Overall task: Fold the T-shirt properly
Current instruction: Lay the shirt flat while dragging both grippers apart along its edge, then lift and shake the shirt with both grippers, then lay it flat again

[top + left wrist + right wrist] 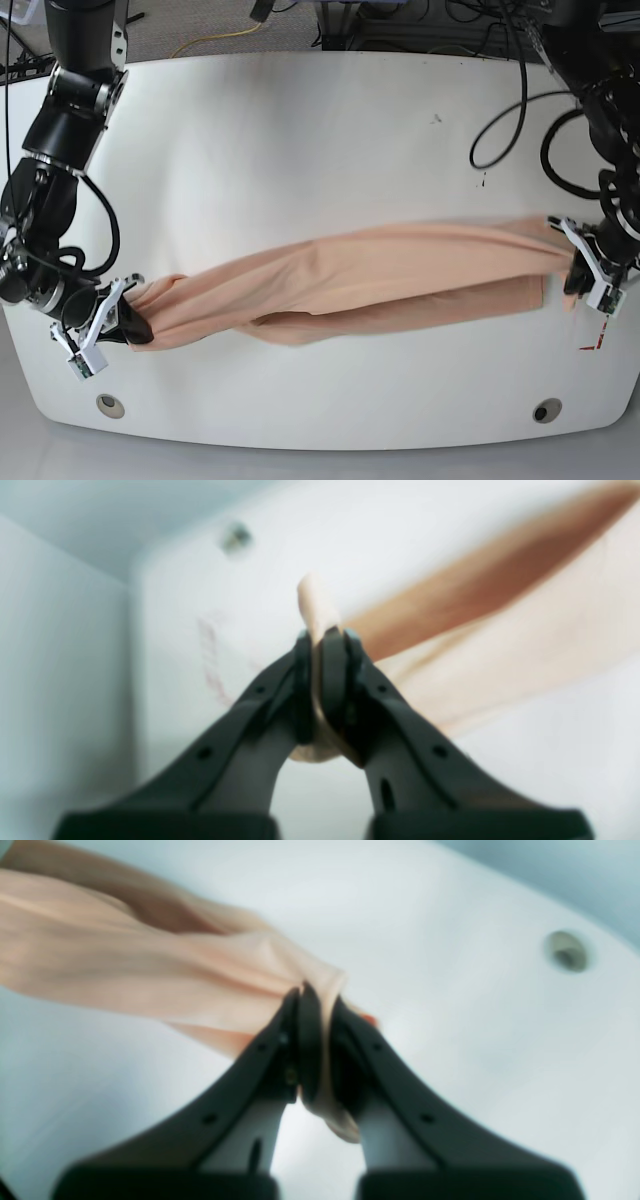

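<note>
Peach T-shirt (380,265), stretched between both jaws

Left gripper (325,635): pinches cloth, fingers closed on it
Right gripper (320,992): likewise clamped on cloth
Arms: spread well apart

No text, label, brand, number or sign can be read in any of the three camera views.

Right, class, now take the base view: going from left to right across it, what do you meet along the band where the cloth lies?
The right gripper → the stretched peach T-shirt → the left gripper.
</note>
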You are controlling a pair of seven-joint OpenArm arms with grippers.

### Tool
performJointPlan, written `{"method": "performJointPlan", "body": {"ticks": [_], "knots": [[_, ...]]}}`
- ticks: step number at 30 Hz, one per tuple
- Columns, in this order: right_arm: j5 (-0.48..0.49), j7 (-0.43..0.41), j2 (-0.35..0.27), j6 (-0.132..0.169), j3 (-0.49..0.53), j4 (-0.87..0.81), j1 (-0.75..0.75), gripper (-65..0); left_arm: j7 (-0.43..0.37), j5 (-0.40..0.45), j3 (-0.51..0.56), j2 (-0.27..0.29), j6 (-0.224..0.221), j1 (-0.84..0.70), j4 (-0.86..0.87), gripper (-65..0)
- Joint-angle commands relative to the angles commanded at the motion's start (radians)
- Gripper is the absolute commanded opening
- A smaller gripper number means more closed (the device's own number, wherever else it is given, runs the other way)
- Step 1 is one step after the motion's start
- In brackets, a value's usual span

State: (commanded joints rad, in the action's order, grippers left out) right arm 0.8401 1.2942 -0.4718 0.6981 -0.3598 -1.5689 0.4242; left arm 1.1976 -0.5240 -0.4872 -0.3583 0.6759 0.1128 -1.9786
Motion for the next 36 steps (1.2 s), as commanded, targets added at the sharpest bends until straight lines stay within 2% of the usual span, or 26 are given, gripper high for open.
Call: {"method": "performJointPlan", "body": {"ticks": [6,18,23,26,29,32,36], "knots": [[0.077,0.012,0.000,0.000,-0.035,-0.032,-0.175,-65.0,0.000,-0.092,-0.121,-0.005,0.000,-0.181,0.002,-65.0],[0.109,0.012,0.003,0.000,-0.037,-0.192,-0.548,-65.0,-0.005,-0.097,-0.282,-0.014,0.000,-0.482,0.012,-65.0],[0.104,0.012,0.006,0.000,-0.034,-0.184,-0.638,-65.0,-0.006,-0.018,-0.284,-0.014,0.000,-0.509,0.055,-65.0],[0.107,0.012,0.011,0.000,-0.034,-0.184,-0.672,-65.0,-0.006,0.035,-0.287,-0.014,0.022,-0.508,0.089,-65.0],[0.107,0.012,0.025,0.000,-0.035,-0.184,-0.692,-60.4,-0.006,0.095,-0.287,-0.014,0.022,-0.506,0.095,-65.0],[0.107,0.012,0.029,0.000,-0.035,-0.186,-0.703,-65.0,-0.008,0.143,-0.287,-0.012,0.022,-0.502,0.094,-65.0],[0.103,0.011,0.054,0.000,-0.035,-0.184,-0.695,-65.0,-0.008,0.158,-0.290,-0.012,0.022,-0.473,0.092,-65.0]]}}
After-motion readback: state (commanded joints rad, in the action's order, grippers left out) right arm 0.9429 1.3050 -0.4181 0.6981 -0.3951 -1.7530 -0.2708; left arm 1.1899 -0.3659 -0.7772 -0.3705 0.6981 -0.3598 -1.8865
